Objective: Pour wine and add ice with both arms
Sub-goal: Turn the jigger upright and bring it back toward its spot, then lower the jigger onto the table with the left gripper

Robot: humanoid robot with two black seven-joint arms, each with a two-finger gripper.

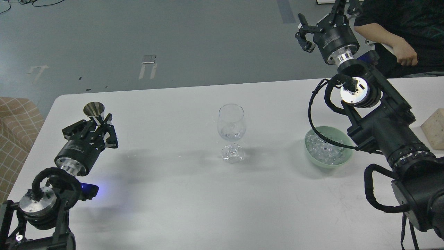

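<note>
Beside the green bowl [314, 157], the right arm [385, 133] hides part of its rim and ice [324, 151]. A wooden block [435, 130] and a seated person [399, 31] are cut off by the edge. The wine glass [231, 125] looks empty.

The glass [231, 137] stands mid-desk [173, 194]. Right of it sits a bowl [312, 158] holding ice [324, 151]; far left, a metal funnel [94, 110]; a block [435, 128] at the right edge.

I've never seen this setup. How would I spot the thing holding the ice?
Start at the white table and find the clear wine glass near its middle. To the glass's right sits a pale green bowl heaped with clear ice cubes. It is the only coloured dish there.
</note>
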